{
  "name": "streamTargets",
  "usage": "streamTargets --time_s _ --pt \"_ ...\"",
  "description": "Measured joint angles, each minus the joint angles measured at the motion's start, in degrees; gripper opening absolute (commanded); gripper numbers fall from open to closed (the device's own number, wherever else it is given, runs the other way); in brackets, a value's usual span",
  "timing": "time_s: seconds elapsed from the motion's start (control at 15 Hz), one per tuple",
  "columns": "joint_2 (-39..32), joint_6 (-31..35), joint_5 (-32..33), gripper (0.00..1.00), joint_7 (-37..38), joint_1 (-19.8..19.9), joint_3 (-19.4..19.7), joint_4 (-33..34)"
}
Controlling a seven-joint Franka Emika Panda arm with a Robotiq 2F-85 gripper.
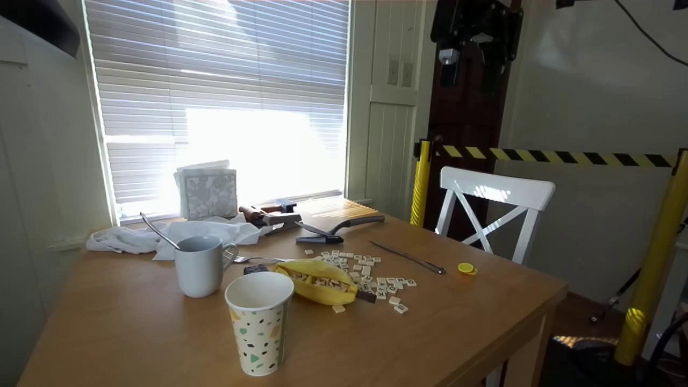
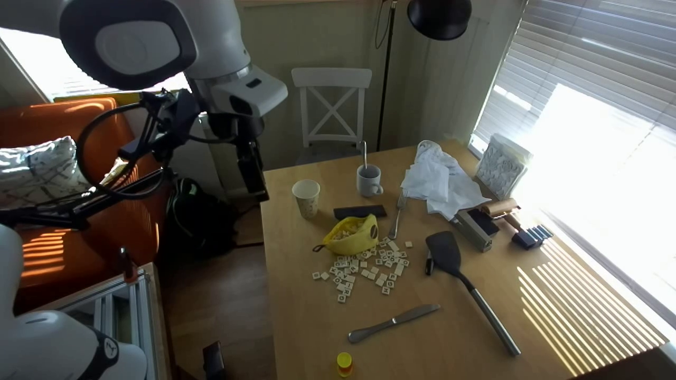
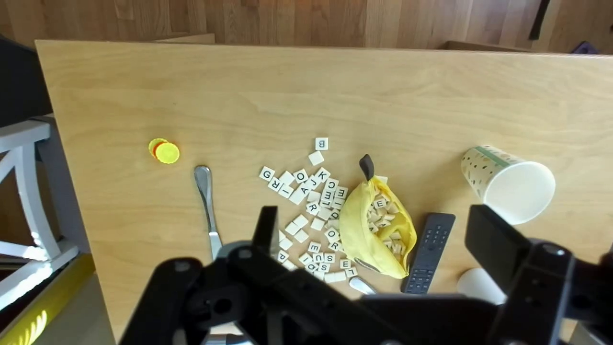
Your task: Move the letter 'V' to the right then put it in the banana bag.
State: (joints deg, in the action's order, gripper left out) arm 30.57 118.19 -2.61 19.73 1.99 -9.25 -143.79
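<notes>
The yellow banana bag [image 3: 353, 225] lies unzipped on the table with several letter tiles inside; it also shows in both exterior views [image 1: 309, 293] [image 2: 355, 244]. Many loose white letter tiles [image 3: 301, 176] lie scattered beside it, some face down or overlapping, also in an exterior view [image 2: 348, 279]. I cannot make out a letter V among them. My gripper [image 3: 375, 230] is open and empty, its two fingers wide apart in the wrist view. It is high above the table, also seen in an exterior view [image 1: 471, 72]. The left finger hides some tiles in the wrist view.
A dotted paper cup [image 2: 307, 199], a grey mug [image 2: 368, 180] with a spoon and a black remote [image 3: 428, 252] stand or lie near the bag. A knife [image 2: 393, 323], spatula [image 2: 444, 250], fork [image 2: 397, 217] and yellow cap [image 3: 167, 152] lie around the tiles.
</notes>
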Motion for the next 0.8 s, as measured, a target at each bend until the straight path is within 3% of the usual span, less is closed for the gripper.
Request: streamTargets --time_s 0.47,0.73,0.8 --pt "-0.5 0.3 0.0 1.0 0.3 0.2 0.1 0.0" --pt "-6.0 5.8 0.9 1.0 0.3 2.0 1.9 0.4" --pt "-8.3 7.3 1.1 0.8 0.0 2.4 2.6 0.8"
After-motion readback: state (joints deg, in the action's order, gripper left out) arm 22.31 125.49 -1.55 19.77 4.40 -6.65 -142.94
